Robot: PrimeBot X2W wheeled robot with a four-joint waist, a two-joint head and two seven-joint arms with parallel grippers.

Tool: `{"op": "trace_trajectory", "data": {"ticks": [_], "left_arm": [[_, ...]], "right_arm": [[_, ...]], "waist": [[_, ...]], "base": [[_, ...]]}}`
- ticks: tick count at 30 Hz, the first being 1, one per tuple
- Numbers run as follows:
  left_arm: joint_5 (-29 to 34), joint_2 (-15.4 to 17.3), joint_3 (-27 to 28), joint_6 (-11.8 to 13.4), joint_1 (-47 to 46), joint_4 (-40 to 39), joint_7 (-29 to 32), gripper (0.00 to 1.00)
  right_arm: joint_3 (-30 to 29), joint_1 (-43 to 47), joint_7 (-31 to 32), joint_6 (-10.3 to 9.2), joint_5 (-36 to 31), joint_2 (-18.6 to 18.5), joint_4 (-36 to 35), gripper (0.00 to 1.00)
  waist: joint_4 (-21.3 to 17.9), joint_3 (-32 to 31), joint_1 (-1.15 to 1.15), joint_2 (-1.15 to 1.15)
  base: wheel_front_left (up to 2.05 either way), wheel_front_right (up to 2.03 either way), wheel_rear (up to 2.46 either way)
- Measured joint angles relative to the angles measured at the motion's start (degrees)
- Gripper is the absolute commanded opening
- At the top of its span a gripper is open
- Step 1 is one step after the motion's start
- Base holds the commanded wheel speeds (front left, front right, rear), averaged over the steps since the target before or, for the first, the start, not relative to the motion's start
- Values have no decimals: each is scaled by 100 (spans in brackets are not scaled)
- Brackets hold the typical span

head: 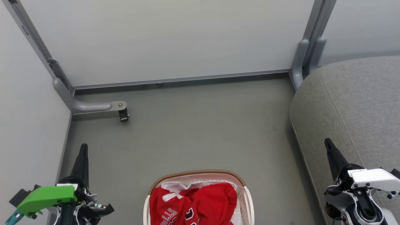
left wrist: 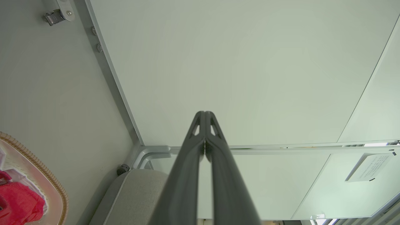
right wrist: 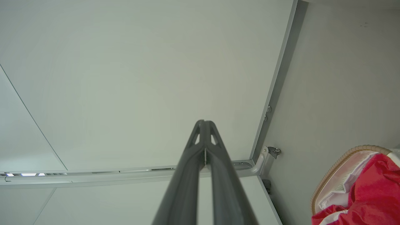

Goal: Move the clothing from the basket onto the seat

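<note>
Left jaws: two long dark fingers of the left gripper (head: 83, 149) pressed together, holding nothing, pointing up left of the basket.
Right jaws: right gripper (head: 328, 144) likewise closed tight and empty, seen against the seat's near edge.
Clothing: soft red jerseys with white trim and lettering (head: 200, 203), heaped in the oval white perforated basket with a brown woven rim (head: 197, 172), between both arms.
Step in hand: probably the first reach. Best to part the fingers wide before descending, pinch a raised red fold near the heap's top, then lift straight up clear of the rim so as not to drag the basket.
Destination: large grey fabric-upholstered seat (head: 353, 109), just right of the basket.
Surface: smooth grey-green floor (head: 193, 125).
Room: pale wall panels (head: 172, 40) in grey metal frames, with a curved grey foot ending in a small black caster (head: 123, 115) at the left corner.
</note>
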Motion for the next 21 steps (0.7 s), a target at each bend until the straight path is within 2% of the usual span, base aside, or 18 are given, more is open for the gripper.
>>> {"op": "trace_trajectory", "data": {"ticks": [20, 21], "left_arm": [[0, 0, 0, 0, 0, 0, 0, 0], [1, -4, -2, 1, 6, 15, -1, 100]], "right_arm": [[0, 0, 0, 0, 0, 0, 0, 0], [1, 2, -1, 0, -1, 5, 20, 100]], "waist": [[0, 0, 0, 0], [0, 0, 0, 0]], "base": [[0, 0, 0], [0, 0, 0]]}}
